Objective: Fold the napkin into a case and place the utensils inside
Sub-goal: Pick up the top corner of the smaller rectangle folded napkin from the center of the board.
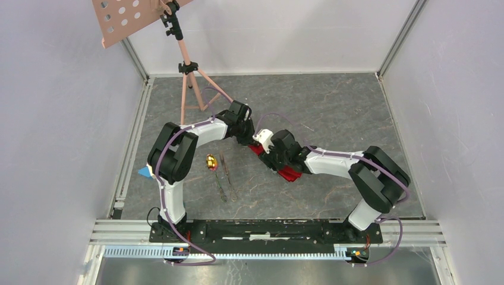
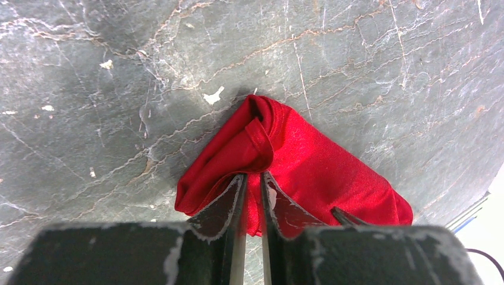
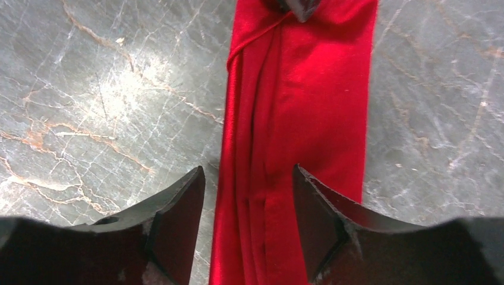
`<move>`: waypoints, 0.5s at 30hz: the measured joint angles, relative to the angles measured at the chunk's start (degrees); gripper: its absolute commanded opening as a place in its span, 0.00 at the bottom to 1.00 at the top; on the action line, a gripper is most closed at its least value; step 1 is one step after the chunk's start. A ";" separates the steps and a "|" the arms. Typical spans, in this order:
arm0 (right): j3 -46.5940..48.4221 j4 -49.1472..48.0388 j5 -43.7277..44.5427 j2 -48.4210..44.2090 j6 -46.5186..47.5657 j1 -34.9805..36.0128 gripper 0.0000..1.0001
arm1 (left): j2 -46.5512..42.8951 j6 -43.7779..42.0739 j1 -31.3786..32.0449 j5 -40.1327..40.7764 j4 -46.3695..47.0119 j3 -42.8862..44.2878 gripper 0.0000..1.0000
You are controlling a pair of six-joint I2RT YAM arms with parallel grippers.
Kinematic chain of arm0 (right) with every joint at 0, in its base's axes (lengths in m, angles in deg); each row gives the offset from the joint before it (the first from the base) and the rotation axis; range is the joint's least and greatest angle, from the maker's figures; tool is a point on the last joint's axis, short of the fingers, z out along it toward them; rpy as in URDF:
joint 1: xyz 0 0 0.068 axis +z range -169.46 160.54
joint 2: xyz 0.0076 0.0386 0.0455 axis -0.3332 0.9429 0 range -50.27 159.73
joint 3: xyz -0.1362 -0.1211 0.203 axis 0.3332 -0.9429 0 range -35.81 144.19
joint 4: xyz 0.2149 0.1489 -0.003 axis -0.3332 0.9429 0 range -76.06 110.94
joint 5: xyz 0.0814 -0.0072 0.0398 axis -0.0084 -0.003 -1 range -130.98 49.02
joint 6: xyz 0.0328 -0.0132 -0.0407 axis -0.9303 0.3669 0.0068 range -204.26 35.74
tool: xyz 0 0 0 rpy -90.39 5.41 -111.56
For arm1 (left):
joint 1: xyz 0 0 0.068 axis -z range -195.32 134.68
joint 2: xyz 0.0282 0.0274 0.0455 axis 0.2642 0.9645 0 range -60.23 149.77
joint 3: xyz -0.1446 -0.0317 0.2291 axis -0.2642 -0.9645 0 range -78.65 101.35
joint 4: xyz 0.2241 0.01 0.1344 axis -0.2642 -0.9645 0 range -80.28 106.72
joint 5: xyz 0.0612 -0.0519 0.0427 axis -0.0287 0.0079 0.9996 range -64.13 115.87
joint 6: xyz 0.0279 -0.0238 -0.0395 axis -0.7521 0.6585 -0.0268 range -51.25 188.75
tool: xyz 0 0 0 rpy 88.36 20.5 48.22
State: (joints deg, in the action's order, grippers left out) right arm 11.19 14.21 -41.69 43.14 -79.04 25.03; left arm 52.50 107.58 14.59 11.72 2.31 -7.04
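Observation:
The red napkin (image 1: 289, 173) lies on the grey table as a narrow, long folded strip, mostly hidden under both grippers in the top view. My left gripper (image 1: 248, 142) is at the strip's far end and is shut on a bunched fold of the napkin (image 2: 309, 154), its tips (image 2: 252, 175) pinching the cloth. My right gripper (image 1: 270, 155) hovers over the strip, pointing along it; in the right wrist view it (image 3: 248, 175) is open, its jaws straddling the left part of the napkin (image 3: 309, 107). The utensils lie to the left: a gold spoon (image 1: 210, 161) and thin dark pieces (image 1: 226, 177).
A pink music stand on a tripod (image 1: 190, 89) stands at the back left. A small blue block (image 1: 144, 172) lies by the left wall. Enclosure walls ring the table. A rail (image 1: 267, 228) runs along the near edge.

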 measured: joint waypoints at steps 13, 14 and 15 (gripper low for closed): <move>0.31 -2.97 6.84 3.30 -3.65 1.99 0.00 | -0.17 0.00 -0.22 -0.35 0.00 0.00 0.28; 0.15 -3.28 7.17 3.30 -4.20 1.99 0.00 | -0.35 0.00 -0.22 -0.39 -0.09 0.00 0.29; -0.07 -3.67 7.34 3.19 -5.05 1.99 0.00 | -0.66 -0.02 -0.22 -0.42 -0.28 0.00 0.32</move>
State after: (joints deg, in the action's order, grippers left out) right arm 11.12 10.54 -34.35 46.33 -84.09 27.02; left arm 51.85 107.56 14.37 11.30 2.02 -7.04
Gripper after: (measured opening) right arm 0.028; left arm 0.269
